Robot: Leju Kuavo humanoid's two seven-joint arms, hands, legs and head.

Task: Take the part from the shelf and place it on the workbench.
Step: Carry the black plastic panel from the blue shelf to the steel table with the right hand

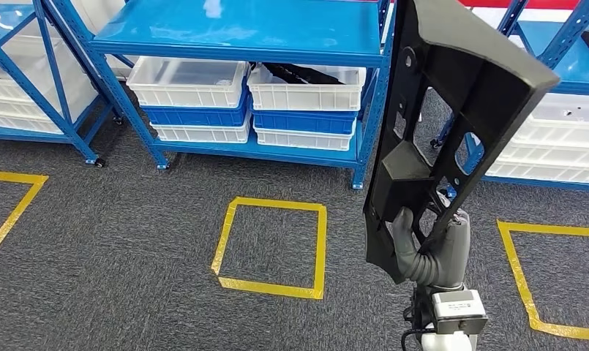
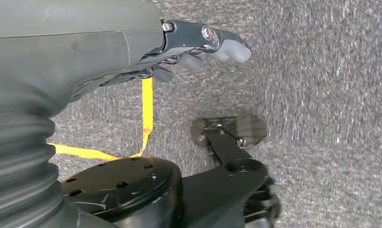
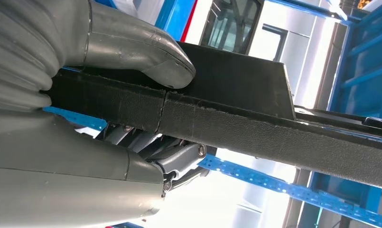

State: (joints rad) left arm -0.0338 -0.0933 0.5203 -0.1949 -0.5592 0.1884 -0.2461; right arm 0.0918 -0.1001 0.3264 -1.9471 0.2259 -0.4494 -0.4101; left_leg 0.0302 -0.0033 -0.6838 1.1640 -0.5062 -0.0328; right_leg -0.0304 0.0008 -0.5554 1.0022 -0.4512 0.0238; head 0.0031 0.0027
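The part [image 1: 452, 110] is a long black plastic panel with several cut-outs. It stands nearly upright at the right of the head view, in front of the shelving. My right hand [image 1: 430, 252] grips its lower end from below. In the right wrist view the thumb [image 3: 146, 57] presses on one face of the part's edge [image 3: 274, 128] and the darker fingers [image 3: 174, 159] close on the other. My left hand [image 2: 189, 42] hangs over the grey carpet, holding nothing, with its fingers stretched out loosely.
A blue metal shelf [image 1: 240, 33] stands ahead with white and blue bins [image 1: 196, 80] on its lower level. More blue racks stand at the left [image 1: 28, 73] and right [image 1: 562, 73]. Yellow tape squares [image 1: 273, 245] mark the grey carpet, another at the right [image 1: 525, 285].
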